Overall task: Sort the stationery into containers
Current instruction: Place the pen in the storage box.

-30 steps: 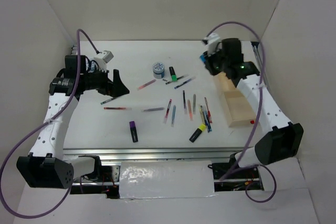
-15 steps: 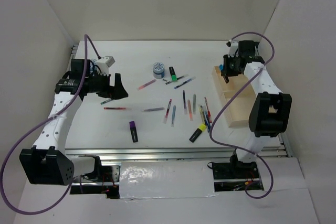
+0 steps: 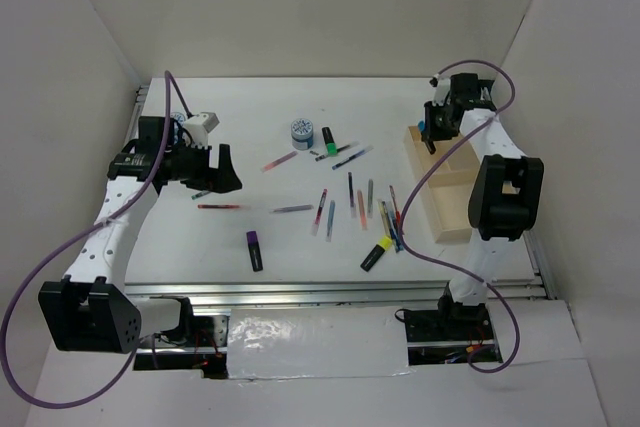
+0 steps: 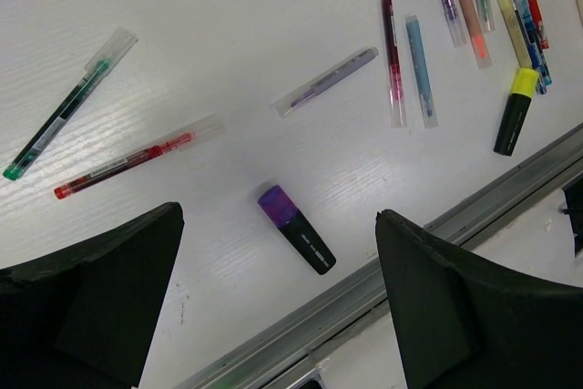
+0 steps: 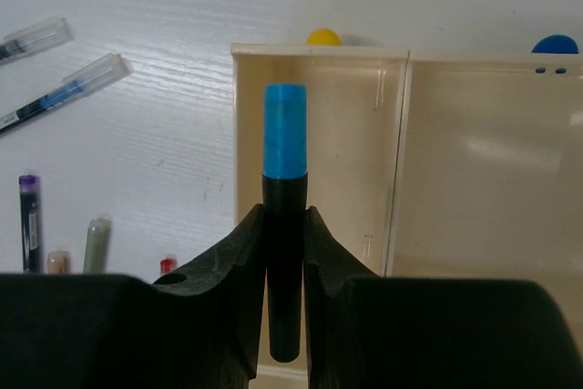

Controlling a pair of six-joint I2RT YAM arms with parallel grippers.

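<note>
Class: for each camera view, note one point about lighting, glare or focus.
Top view: soft even light, faint shadows, glare on the glossy strip at the near edge. Left wrist view: pens sharp, left claw a dark shape with little detail. Right wrist view: blue highlighter crisp in the right claw, pale sheen on the tray floor.

I log one green highlighter, one purple highlighter, one yellow highlighter and one blue highlighter: four in all. Round pot: one. Wooden tray: one. Thin pens: about fourteen; I cannot count the tight cluster right of centre exactly.
</note>
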